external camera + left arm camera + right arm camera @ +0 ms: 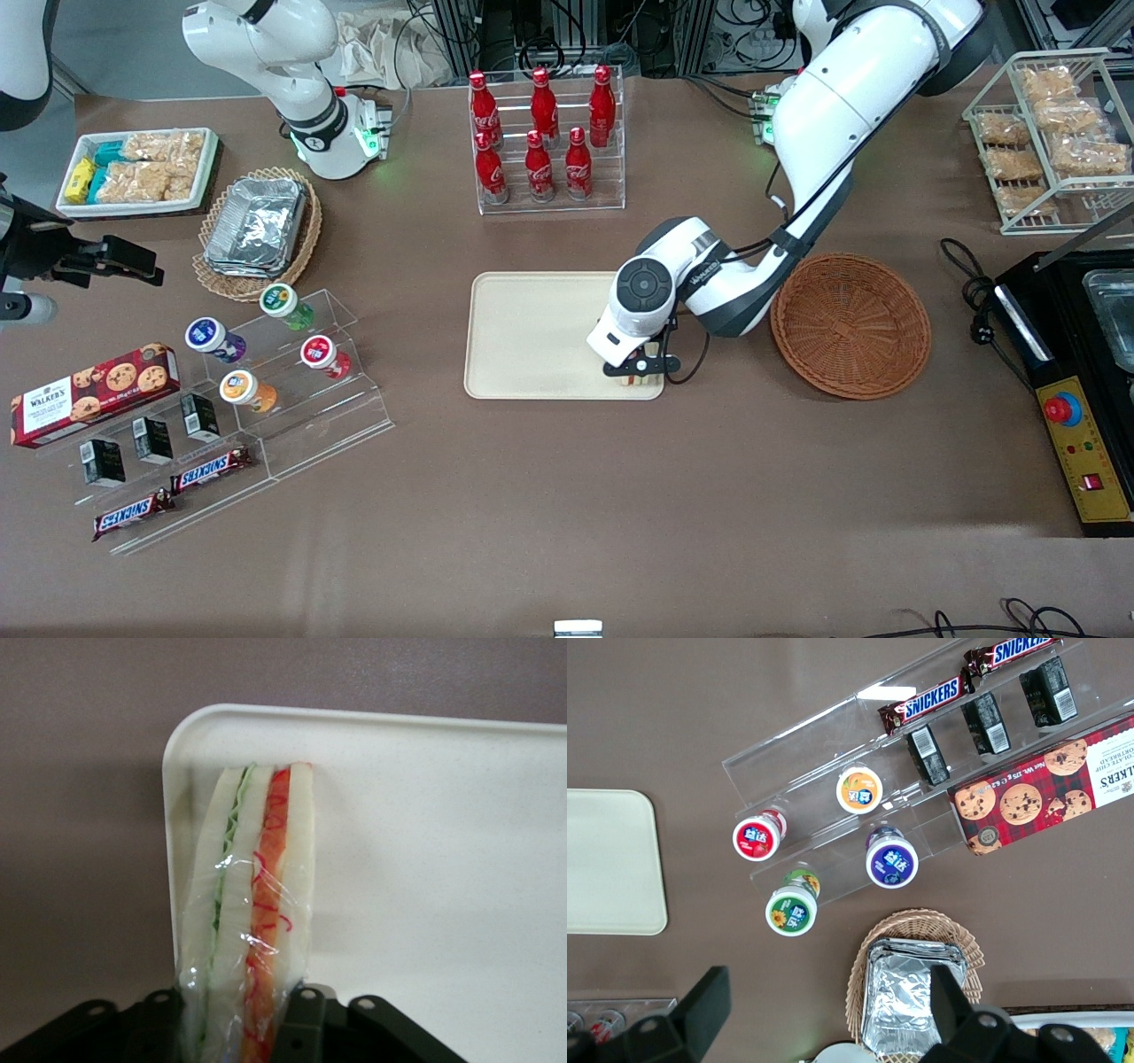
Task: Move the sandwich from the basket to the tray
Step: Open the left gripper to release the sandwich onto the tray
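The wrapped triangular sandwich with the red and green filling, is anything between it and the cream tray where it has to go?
Nothing visible. The wrapped triangular sandwich is gripped between the left gripper's fingers and already sits at a corner of the cream-beige rectangular tray, over bare tray surface. The round reddish-brown wicker basket lies apart, empty.

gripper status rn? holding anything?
Left gripper: shut on the sandwich, at the tray corner nearest the basket.
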`<state>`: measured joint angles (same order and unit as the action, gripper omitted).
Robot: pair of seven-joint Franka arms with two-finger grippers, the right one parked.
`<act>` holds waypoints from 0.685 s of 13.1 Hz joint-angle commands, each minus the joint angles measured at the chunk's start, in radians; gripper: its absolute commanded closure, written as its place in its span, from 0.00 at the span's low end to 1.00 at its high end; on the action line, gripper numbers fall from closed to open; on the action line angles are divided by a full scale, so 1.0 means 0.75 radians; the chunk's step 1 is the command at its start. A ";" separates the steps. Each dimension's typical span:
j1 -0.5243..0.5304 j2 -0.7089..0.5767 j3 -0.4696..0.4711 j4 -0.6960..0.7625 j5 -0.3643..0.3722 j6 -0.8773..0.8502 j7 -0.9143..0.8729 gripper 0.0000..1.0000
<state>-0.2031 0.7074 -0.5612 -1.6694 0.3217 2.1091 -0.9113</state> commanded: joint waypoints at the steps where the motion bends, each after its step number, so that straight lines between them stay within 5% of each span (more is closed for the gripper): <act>1: -0.003 0.006 0.002 0.019 0.031 0.008 -0.028 0.00; 6: 0.019 -0.131 -0.002 0.070 -0.011 -0.110 -0.018 0.00; 9: 0.162 -0.319 -0.029 0.178 -0.195 -0.426 0.161 0.00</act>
<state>-0.1538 0.5869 -0.5633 -1.5603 0.2388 1.9359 -0.8904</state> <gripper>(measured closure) 0.000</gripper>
